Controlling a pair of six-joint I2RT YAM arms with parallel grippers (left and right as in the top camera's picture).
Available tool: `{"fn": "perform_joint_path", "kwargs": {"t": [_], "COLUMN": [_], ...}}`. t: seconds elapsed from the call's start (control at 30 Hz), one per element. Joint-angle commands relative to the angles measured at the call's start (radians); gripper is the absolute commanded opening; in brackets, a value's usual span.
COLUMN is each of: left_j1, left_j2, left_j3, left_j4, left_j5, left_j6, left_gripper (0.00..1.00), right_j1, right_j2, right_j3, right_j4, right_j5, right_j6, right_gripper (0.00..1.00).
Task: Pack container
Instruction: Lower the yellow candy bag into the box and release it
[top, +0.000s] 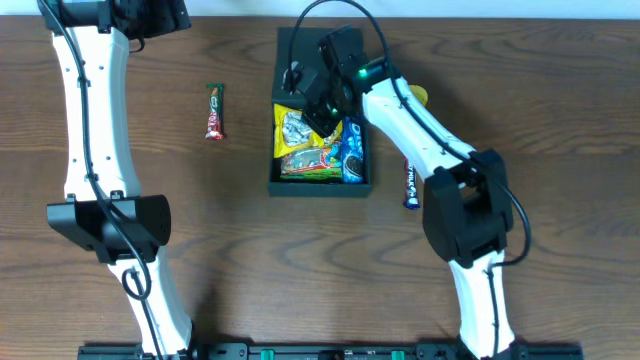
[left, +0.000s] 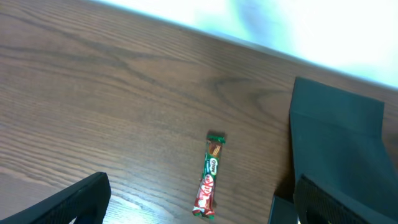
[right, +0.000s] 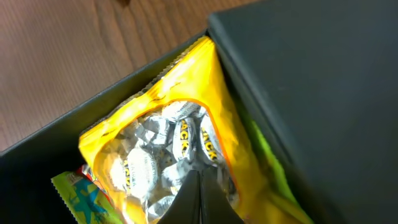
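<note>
container (top: 277, 180) dark matte, lid open; snack packets (top: 318, 150) inside

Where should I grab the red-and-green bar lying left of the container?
Take the snack bar at its middle, across the narrow width, coming straight down from above: it lies flat, long and thin, with nothing close along either long side.

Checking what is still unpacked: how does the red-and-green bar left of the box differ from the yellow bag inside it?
The red-and-green bar lies on the bare table, outside the container; the yellow bag sits inside it. The bar is slim and narrow; the bag is broad, with silver-wrapped pieces showing through. The right gripper hangs right over the bag; nothing touches the bar. Both are snack packs.
</note>
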Motion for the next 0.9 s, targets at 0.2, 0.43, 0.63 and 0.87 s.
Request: {"fn": "perform_joint_path", "kwargs": {"t": [0.2,0.43,0.63,0.87], "left_j1": [0.002,0.002,0.002,0.002], "left_j2": [0.007,0.007,0.007,0.007], "left_j3": [0.005,0.005,0.005,0.005], "left_j4": [-0.007,-0.007,-0.006,-0.007], "left_j5": [0.001,0.001,0.008,0.012], "left_j6": [0.007,0.007,0.006,0.006], "left_gripper": [0.95,0.95,0.95,0.95], "right_j1": [-0.011,-0.024,-0.023,-0.022], "right_j2": [0.002,-0.101,-0.104,-0.002], "right_j3": [0.016,0.106,0.061,0.019], "right_j4": [0.020,-0.011,-0.107,-0.112], "right_j5": [-0.030,-0.032,-0.069,-0.091], "right_j6": [0.014,0.014,-0.013,-0.013], "right_gripper": [0.01,0.01,0.01,0.01]}}
